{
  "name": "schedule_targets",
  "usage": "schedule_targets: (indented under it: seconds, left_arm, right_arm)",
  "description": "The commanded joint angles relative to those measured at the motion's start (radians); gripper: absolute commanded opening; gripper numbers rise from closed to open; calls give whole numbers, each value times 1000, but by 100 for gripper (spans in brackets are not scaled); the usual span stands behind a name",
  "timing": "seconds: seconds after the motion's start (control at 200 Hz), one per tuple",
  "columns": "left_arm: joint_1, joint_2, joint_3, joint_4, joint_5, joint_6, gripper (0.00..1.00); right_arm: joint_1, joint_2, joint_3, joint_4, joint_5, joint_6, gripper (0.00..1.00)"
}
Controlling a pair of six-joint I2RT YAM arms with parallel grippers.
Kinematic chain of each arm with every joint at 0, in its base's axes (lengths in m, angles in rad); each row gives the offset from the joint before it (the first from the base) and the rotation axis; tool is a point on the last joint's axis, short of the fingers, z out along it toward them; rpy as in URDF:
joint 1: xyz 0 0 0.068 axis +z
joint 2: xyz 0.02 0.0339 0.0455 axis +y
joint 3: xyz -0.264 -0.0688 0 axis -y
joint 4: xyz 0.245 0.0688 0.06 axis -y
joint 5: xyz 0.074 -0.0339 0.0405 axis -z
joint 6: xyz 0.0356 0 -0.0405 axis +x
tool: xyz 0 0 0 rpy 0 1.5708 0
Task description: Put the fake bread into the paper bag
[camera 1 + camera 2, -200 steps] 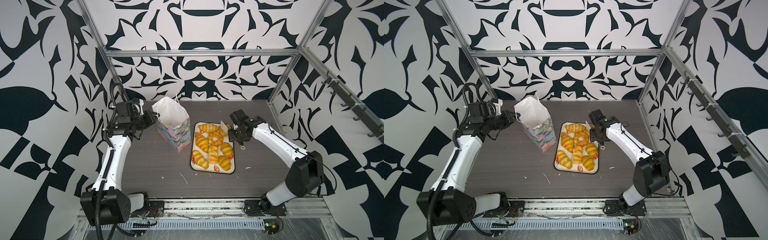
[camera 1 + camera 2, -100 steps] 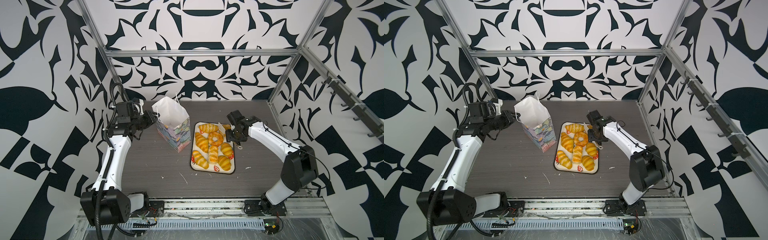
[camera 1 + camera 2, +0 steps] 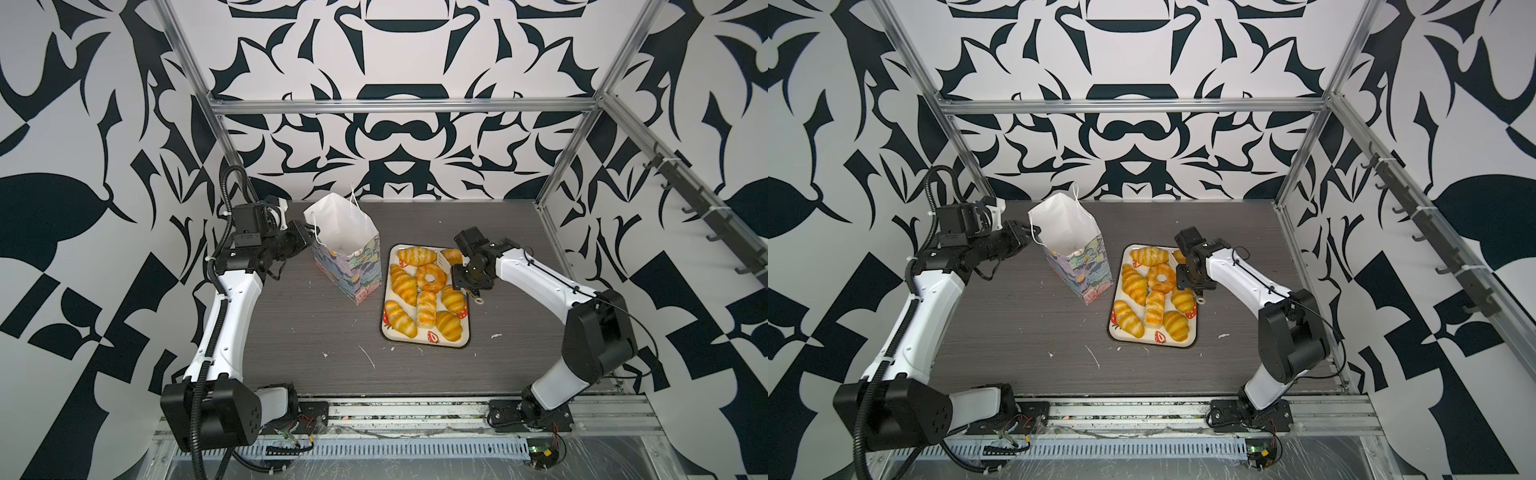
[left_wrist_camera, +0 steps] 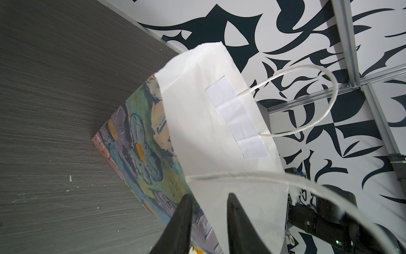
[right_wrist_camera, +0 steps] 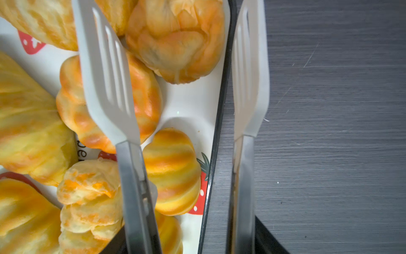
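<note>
Dark wood-grain table [image 3: 311,332], black-and-white patterned walls. The fake bread [image 3: 403,284] lies on the strawberry tray [image 3: 424,338], and the paper bag [image 3: 353,266] stands upright just beside the tray's ten o'clock. The left gripper [image 4: 208,195], jaws narrow, is open at the bag's nine-o'clock rim. The right gripper [image 3: 467,278], at the tray's two o'clock, clasps white tongs [image 5: 109,88], whose blades are apart and straddle the tray's edge.
</note>
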Motion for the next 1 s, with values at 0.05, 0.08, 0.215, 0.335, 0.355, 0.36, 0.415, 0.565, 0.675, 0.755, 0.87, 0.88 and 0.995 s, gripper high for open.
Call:
schedule_targets:
  seconds: [0.05, 0.08, 0.215, 0.335, 0.355, 0.36, 0.415, 0.565, 0.675, 0.755, 0.87, 0.88, 0.995]
  left_arm:
    - [-3, -1, 0, -13, -2, 5, 31]
    - [-3, -1, 0, -13, -3, 6, 31]
    - [-3, -4, -1, -12, -3, 5, 31]
    - [-3, -5, -2, -12, -2, 4, 31]
    - [-3, -6, -1, -11, -2, 5, 31]
    - [-3, -6, -1, -12, -3, 5, 31]
    - [-3, -5, -1, -11, -2, 3, 31]
    - [-3, -8, -4, -13, -3, 4, 31]
    - [-3, -9, -9, -11, -2, 4, 31]
    - [-3, -8, -11, -11, -3, 3, 31]
    - [-3, -9, -14, -9, -2, 3, 31]
    - [-3, -9, -14, -9, -2, 2, 31]
    - [-3, -8, -17, -7, -2, 3, 31]
  right_arm:
    - [-42, -73, -30, 69, -80, 28, 64]
    - [-43, -74, -32, 72, -90, 28, 64]
    - [-50, -84, -41, 84, -101, 32, 63]
    - [-61, -86, -41, 98, -115, 33, 63]
    - [-62, -82, -39, 96, -115, 33, 63]
    - [-62, -82, -38, 96, -115, 33, 63]
    - [-62, -72, -31, 92, -115, 34, 63]
    - [-63, -54, -16, 81, -111, 32, 63]
    - [-63, -45, -12, 75, -104, 27, 63]
    - [-63, -38, -3, 63, -103, 20, 63]
    - [-62, -26, 6, 52, -104, 7, 63]
    - [-61, -24, 7, 52, -106, 4, 63]
    - [-61, -12, 11, 51, -109, -2, 63]
